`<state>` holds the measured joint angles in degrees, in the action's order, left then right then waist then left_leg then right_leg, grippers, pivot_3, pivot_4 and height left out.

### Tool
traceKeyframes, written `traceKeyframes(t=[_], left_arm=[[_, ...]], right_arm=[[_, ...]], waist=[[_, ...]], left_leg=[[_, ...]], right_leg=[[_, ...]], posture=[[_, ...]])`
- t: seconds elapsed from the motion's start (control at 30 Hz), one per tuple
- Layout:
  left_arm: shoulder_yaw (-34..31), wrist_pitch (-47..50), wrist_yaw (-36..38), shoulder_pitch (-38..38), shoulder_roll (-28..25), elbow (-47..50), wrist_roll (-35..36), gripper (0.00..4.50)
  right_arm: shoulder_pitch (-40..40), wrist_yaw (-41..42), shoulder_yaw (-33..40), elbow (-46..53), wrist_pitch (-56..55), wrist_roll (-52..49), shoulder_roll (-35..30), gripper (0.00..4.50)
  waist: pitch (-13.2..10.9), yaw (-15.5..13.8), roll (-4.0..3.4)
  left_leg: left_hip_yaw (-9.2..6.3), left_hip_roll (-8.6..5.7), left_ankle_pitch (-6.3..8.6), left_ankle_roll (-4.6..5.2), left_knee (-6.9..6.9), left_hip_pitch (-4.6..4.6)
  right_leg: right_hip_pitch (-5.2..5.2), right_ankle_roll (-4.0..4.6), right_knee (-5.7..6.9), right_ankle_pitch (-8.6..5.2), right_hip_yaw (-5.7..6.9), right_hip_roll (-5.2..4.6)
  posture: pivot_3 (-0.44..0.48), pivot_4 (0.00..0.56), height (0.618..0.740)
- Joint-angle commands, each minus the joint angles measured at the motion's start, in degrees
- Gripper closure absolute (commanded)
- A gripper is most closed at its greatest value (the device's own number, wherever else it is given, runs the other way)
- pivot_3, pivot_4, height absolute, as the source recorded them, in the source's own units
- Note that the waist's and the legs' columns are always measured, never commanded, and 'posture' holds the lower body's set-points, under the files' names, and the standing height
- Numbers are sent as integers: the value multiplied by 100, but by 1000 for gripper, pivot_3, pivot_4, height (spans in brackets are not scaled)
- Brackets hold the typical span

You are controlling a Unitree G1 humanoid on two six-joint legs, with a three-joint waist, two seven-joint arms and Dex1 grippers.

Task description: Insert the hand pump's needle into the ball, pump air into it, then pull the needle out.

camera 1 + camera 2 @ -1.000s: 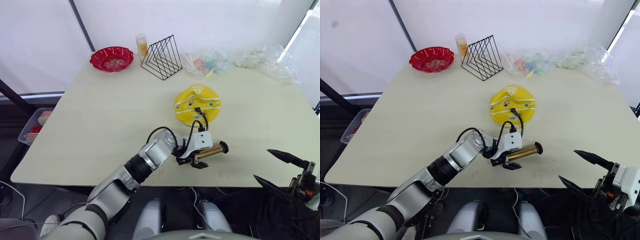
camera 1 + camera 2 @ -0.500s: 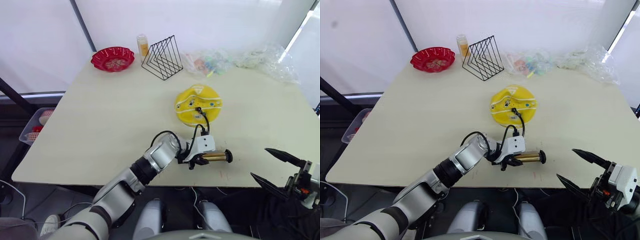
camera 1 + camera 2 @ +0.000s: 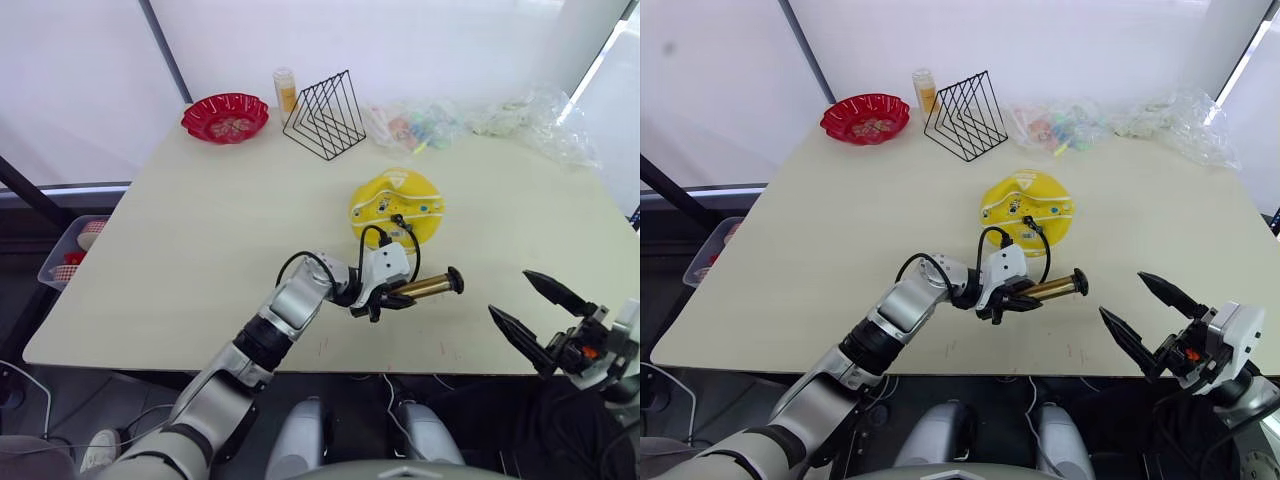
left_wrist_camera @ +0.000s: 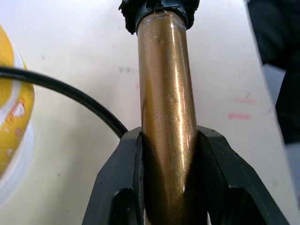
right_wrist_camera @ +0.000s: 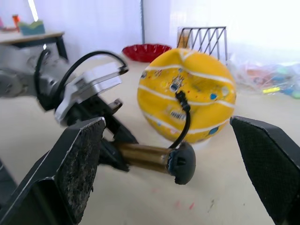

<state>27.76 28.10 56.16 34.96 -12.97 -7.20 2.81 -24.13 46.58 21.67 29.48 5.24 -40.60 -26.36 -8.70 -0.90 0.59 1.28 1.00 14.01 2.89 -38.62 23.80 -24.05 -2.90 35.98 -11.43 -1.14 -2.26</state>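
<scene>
My left gripper (image 3: 385,297) clamps the hand pump (image 3: 425,287) around its gold barrel, holding it just above the desk (image 3: 200,230) near the front edge. The black hose (image 3: 408,240) loops up to the yellow ball (image 3: 396,205), which sits just behind; the needle seems seated in the ball. My right gripper (image 3: 1137,315) hangs spread wide off the front right corner, empty.

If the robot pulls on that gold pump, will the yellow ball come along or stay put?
The ball looks squashed and flat, so it is probably light and might slide. The thin black hose curves loosely, so it likely bends before tugging. The left gripper clamps the hand pump firmly.
</scene>
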Motion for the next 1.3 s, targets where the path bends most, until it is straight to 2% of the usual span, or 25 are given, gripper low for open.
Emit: traceKeyframes(t=[0.03,0.23,0.57,0.8,1.3], left_arm=[[-434,-380,72,-96,14,351,404,3436],[-1000,-790,274,-409,119,290,1073,3436],[-1164,-1222,438,-569,180,129,1335,3436],[-1104,-1271,415,-605,197,136,1363,3436],[-1098,-1283,390,-599,227,126,1344,3436]], right_arm=[[262,-716,-124,367,522,-489,164,0],[950,-1976,-322,499,1410,-1565,523,0],[1724,-3122,-641,378,2148,-2636,936,0],[2041,-3549,-951,244,2475,-3120,1195,0],[2366,-3731,-1209,154,2617,-3351,1559,0]], waist=[[0,8,0],[0,7,-1],[0,11,-1],[0,21,-1],[0,24,-2]], left_leg=[[-1,1,0,0,0,0],[-1,1,-1,0,-1,-3],[-1,0,-1,1,-1,1],[-1,1,-1,1,-1,0],[-1,2,-1,1,-1,0]], right_leg=[[0,3,0,1,1,1],[2,2,3,2,0,3],[1,4,2,3,-2,7],[1,3,3,3,-4,10],[1,3,3,3,-5,13]], posture=[[0,150,737],[0,150,737],[0,150,737],[0,150,737],[0,150,737]])
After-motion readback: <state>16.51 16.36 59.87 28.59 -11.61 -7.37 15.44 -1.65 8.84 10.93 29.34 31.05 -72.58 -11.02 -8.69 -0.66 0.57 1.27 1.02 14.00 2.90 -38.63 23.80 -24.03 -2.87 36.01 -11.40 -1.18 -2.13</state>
